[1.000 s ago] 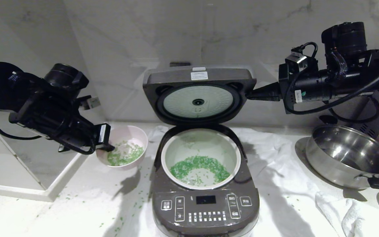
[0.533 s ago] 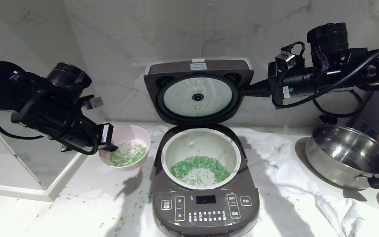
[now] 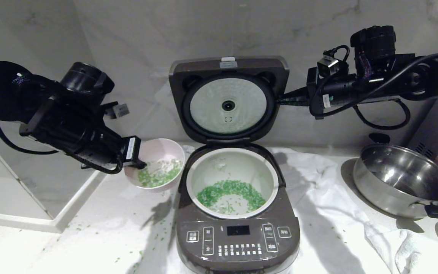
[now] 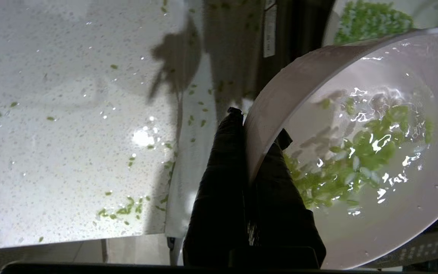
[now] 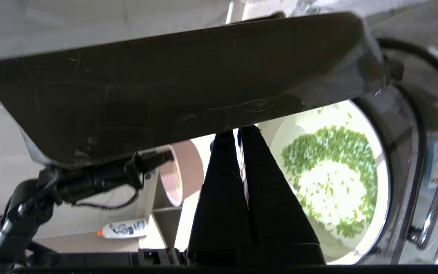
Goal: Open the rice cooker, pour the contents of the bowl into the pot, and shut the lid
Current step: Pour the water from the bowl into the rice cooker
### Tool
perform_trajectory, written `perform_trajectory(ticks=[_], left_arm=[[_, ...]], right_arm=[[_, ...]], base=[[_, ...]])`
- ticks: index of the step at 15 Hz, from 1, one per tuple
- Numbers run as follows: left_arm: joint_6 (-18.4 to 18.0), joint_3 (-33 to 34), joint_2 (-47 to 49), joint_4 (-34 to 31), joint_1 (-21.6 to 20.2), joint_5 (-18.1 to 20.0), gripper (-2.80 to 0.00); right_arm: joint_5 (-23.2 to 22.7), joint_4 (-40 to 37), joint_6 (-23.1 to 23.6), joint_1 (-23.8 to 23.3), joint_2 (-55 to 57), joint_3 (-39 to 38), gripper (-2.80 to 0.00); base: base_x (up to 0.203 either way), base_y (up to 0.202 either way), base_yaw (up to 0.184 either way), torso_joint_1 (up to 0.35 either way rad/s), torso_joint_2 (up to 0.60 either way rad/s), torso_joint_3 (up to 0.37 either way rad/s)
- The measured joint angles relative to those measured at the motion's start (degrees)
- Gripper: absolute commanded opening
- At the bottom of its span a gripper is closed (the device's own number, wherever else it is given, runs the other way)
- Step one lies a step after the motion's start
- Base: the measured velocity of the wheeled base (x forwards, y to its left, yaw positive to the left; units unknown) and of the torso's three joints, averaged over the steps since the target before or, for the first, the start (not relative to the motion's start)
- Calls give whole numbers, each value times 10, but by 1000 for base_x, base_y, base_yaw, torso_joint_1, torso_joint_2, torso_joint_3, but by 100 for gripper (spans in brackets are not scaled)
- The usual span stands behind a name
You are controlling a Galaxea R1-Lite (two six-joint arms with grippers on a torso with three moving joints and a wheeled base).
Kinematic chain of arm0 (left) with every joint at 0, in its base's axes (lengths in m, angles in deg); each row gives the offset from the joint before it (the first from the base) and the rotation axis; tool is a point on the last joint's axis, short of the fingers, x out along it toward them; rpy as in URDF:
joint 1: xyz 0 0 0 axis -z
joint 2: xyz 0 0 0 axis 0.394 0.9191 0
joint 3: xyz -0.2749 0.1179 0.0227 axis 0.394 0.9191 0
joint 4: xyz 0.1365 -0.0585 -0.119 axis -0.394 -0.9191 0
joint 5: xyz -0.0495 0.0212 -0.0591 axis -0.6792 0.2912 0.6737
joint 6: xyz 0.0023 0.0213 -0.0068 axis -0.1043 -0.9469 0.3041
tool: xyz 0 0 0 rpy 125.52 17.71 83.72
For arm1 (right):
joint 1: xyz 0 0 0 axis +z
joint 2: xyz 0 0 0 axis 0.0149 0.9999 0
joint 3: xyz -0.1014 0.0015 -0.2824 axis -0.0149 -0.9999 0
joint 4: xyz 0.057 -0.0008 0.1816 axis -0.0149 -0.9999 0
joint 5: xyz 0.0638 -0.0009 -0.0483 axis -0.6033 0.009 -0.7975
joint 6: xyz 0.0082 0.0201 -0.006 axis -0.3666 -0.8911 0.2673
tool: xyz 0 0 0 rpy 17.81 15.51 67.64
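- The cooker [image 3: 237, 213] is sitting on the worktop [image 3: 89, 243] with its lid [image 3: 228, 99] standing upright, so the opening step looks done.
- The pot [image 3: 232, 182] is lying exposed inside, already holding a ring of green grains [image 3: 229, 193], which suggests part of the pour is done.
- The left pincer [image 3: 137, 158] is clenching the near rim of the bowl [image 3: 160, 169], one finger [image 4: 222, 179] outside the wall and the other inside.
- The bowl is hanging above the worktop, just beside the pot's left edge and roughly level, not yet over the opening.
- Green grains and some liquid are sitting in the bowl, so there is more to tip out.
- The right pincer [image 5: 238, 133] is reaching in from the right, fingers pressed together on nothing, its tips meeting the lid's right edge as if bracing it.
- Stray grains [image 4: 122, 209] are lying scattered on the worktop beside the cooker.
- A steel pan [image 3: 403, 180] is sitting well apart on the right, beside a white cloth [image 3: 356, 236], taking no part.
- What is left, by my reading: bringing the bowl over the pot, tipping out the rest, setting the bowl aside, then swinging the lid down until it latches.
- Overall the job seems about midway.
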Motion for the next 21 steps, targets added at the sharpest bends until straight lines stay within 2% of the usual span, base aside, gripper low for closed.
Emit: perform_trajectory(ticks=[8, 11, 19, 21], left_arm=[[25, -26, 22, 14, 38, -9, -280], [52, -30, 48, 56, 67, -41, -280], [87, -36, 97, 122, 108, -47, -280], [96, -36, 106, 149, 120, -58, -280]], right_arm=[[-1, 1, -53, 3, 31, 67, -280], [-1, 2, -59, 3, 38, 71, -280], [0, 1, -73, -5, 44, 61, -280], [0, 1, -79, -6, 43, 61, -280]], base=[[0, 0, 0, 0, 0, 0], [0, 0, 0, 0, 0, 0], [0, 0, 0, 0, 0, 0], [0, 0, 0, 0, 0, 0]])
